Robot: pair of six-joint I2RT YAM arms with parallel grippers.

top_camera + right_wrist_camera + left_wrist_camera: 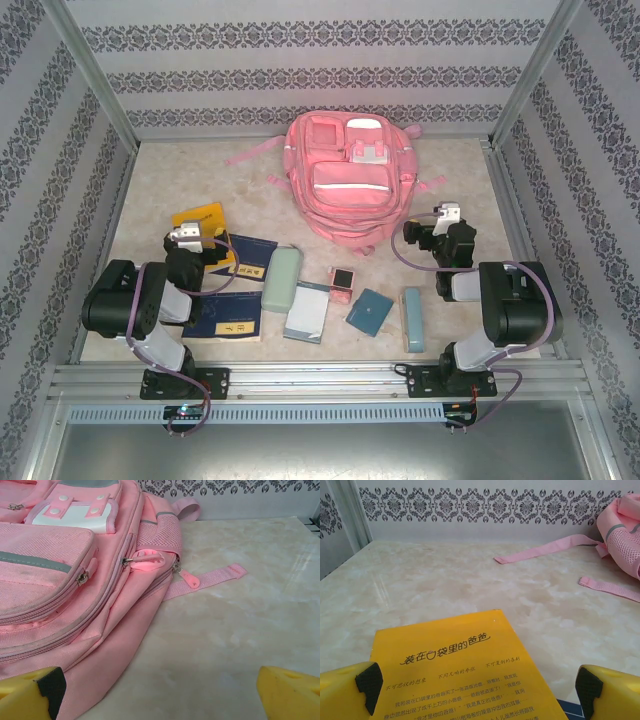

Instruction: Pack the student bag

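Yellow fingers of the left gripper stand wide apart, released, over a yellow paperback book with black Chinese print, lying flat on the beige marbled surface. Beyond the book, two pink straps trail from the student bag, a large pink fabric backpack lying face up at the far middle of the surface. On the other side, the right gripper, likewise spread and empty, hovers just beside the backpack's lower right edge, near a pink zip pull.
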